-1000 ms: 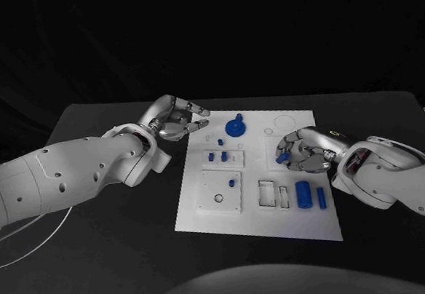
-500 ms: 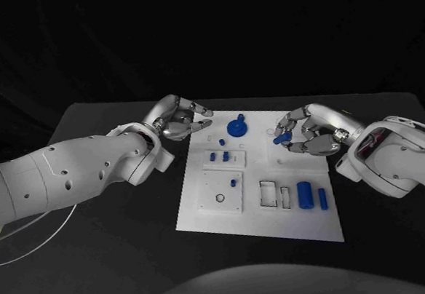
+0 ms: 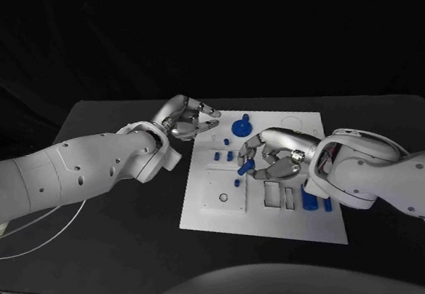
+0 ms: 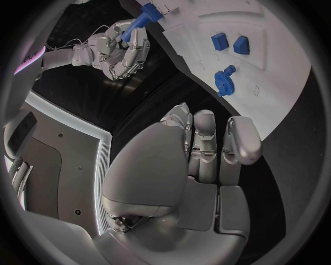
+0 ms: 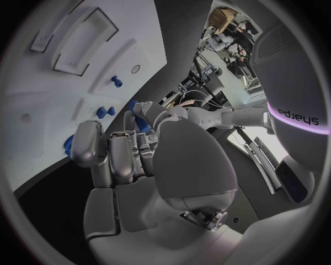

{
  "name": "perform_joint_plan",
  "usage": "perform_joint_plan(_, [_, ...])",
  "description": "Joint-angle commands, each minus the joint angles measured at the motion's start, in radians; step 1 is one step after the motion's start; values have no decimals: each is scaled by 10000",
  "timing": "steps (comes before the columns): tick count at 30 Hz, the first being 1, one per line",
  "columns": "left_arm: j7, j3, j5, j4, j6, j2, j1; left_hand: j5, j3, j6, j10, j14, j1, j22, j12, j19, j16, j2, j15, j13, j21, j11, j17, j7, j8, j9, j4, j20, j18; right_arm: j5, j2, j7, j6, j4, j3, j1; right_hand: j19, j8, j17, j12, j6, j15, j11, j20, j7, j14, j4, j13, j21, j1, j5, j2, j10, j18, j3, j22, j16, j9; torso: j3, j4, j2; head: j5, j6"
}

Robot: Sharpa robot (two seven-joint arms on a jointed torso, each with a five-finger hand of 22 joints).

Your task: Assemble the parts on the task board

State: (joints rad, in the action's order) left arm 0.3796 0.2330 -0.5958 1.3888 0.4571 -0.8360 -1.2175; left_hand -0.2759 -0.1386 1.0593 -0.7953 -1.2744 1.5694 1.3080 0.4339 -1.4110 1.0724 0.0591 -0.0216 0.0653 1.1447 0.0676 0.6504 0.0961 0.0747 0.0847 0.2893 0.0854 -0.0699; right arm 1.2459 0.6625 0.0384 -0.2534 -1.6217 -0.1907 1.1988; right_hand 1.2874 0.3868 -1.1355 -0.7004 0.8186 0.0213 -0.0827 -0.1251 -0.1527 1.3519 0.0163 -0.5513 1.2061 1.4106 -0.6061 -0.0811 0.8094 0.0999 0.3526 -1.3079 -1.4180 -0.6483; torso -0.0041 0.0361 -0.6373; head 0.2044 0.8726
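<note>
Right hand [image 3: 272, 155] pinches blue part [image 3: 246, 166] — above task board [image 3: 213, 209].

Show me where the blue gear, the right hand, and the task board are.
blue gear [image 3: 241, 125], head view, on its round face.
right hand [image 3: 273, 155], head view, middle of the hand.
task board [image 3: 271, 226], head view, bare white near edge.
</note>
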Motion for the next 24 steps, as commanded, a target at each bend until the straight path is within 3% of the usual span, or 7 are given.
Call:
perform_joint_plan(1, [104, -8, -24, -8, -175, 64, 7, -30, -72, -3, 2, 78, 79, 1459, 36, 74, -50, 24, 6, -13, -58, 91, -9, 65, -38, -11, 7, -2, -157, 978, -332, -479, 1086, 114, 8, -57, -82, -91, 38, 89, -46, 12, -86, -27, -21, -72, -11, 33, -58, -94, 70, -65, -31, -59, 94, -1384, 76, 81, 29, -61, 3, 32, 0])
perform_joint_plan(4, [102, -8, -24, -20, -161, 104, 7, -29, -71, -3, 2, 108, 77, 1452, 35, 89, -79, 25, 10, -13, -87, 94, -51, 68, -38, -12, 11, 3, -162, 1255, -735, -611, 1378, 246, 10, -111, -88, -143, 41, 139, -44, 25, -96, -38, -29, -76, -13, 58, -60, -127, 91, -83, -36, -58, 111, -1383, 77, 120, 40, -129, 16, 11, 0])
perform_joint_plan(8, [96, -8, -24, -37, -154, 144, 7, -27, -68, -3, 0, 149, 71, 1444, 36, 105, -125, 25, 14, -13, -120, 97, -124, 70, -38, -12, 14, 7, -167, 1562, -1095, -800, 1723, 395, 11, -176, -65, -236, -42, 223, -49, 41, -116, -60, -40, -31, -25, 100, -27, -191, 143, -109, -42, -66, 136, -1392, 40, 187, 42, -170, 26, -13, 0])
perform_joint_plan(14, [87, -8, -24, -48, -142, 194, 6, -27, -67, -3, 0, 164, 69, 1441, 36, 111, -142, 25, 15, -13, -131, 97, -151, 70, -38, -12, 15, 9, -169, 2294, -1463, -1023, 1875, 566, 11, -350, 86, -324, -305, 293, -28, 53, -123, -79, -41, 128, -32, 134, 161, -260, 200, -139, -20, -109, 155, -1453, -83, 254, 31, -133, 19, 62, 0])
perform_joint_plan(24, [79, -8, -24, -53, -147, 230, 6, -27, -67, -3, 0, 164, 69, 1441, 36, 111, -142, 25, 15, -13, -131, 97, -151, 70, -38, -12, 15, 9, -169, 3762, -1718, -1258, 1631, 566, 11, -509, 348, -421, -652, 330, 75, 38, -99, -82, -20, 352, 26, 152, 482, -292, 163, -187, 96, -177, 209, -1555, -260, 339, 36, -118, 26, 117, 0])
